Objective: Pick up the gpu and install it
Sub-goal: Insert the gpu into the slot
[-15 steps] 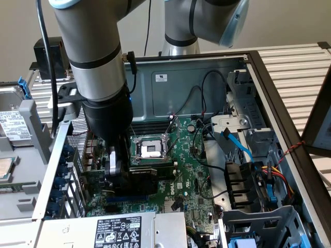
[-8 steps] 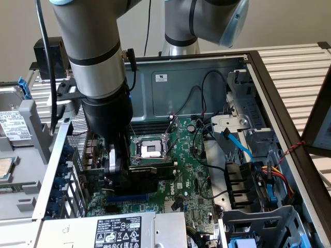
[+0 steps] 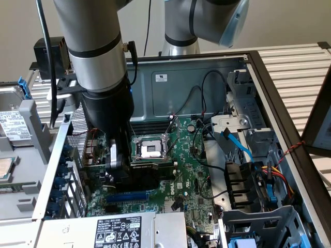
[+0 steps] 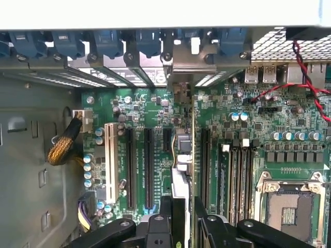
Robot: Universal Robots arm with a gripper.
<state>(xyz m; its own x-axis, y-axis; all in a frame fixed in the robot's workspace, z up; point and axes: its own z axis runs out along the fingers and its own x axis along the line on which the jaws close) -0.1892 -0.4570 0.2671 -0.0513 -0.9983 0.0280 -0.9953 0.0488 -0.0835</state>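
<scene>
Exterior view's left: a hard drive (image 3: pixel 14 125) is lying on the table, outside the open computer case (image 3: pixel 274 103).

- The arm is reaching down into the case, over the rear slots of the green main board (image 3: pixel 181 175).
- The end effector (image 3: pixel 115 161) is gripping the graphics card (image 3: pixel 142 175), with its jaws partly closed on the card's black body.
- In the wrist view the card is standing on edge and upright between the fingers (image 4: pixel 160 222). It is running straight toward the rear wall, with long black slots (image 4: pixel 148 165) on either side.
- Its metal bracket (image 4: pixel 186 64) is sitting at the rear opening, under the row of blue clips (image 4: pixel 108 41).
- The card appears to be low over its own slot. Whether the bottom edge is already entering is hidden, so I cannot tell.

To do this step well, judging from here:
- Hold the card vertical and parallel to the neighbouring slots.
- Press straight down with even force along its length, with no twisting.
- Let the bracket tongue slide into the rear gap rather than catch on the frame.

Further right, the processor socket (image 3: pixel 148 149) and the loose blue cable (image 3: pixel 240 144) are lying apart from the card. Neither is threatening the path.
</scene>
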